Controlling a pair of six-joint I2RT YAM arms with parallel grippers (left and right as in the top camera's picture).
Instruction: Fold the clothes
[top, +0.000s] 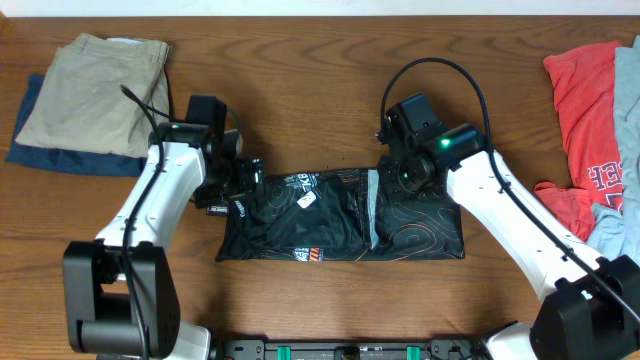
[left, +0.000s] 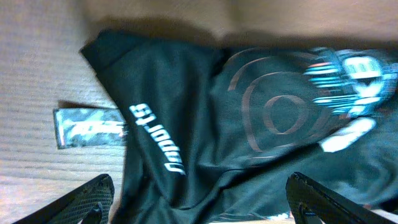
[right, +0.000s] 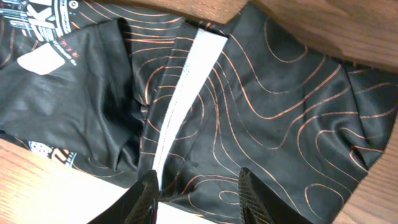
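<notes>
The clothes, a black jersey (top: 340, 215) with thin orange lines and small logos, lie folded into a long rectangle at the table's middle. My left gripper (top: 240, 182) hovers over its left end. In the left wrist view the left gripper (left: 199, 208) is open wide, with dark cloth (left: 186, 124) lying loose under the gap. My right gripper (top: 400, 172) is at the jersey's top edge, right of centre. In the right wrist view the right gripper (right: 199, 194) has its fingers apart above the cloth (right: 273, 106), beside a pale inner strip (right: 186, 81), and grips nothing.
Khaki trousers (top: 95, 95) lie on a navy garment (top: 40, 150) at the far left. A red shirt (top: 585, 110) and grey clothes (top: 628, 90) are piled at the right edge. A small dark label (left: 87, 127) lies on the wood beside the jersey's left end.
</notes>
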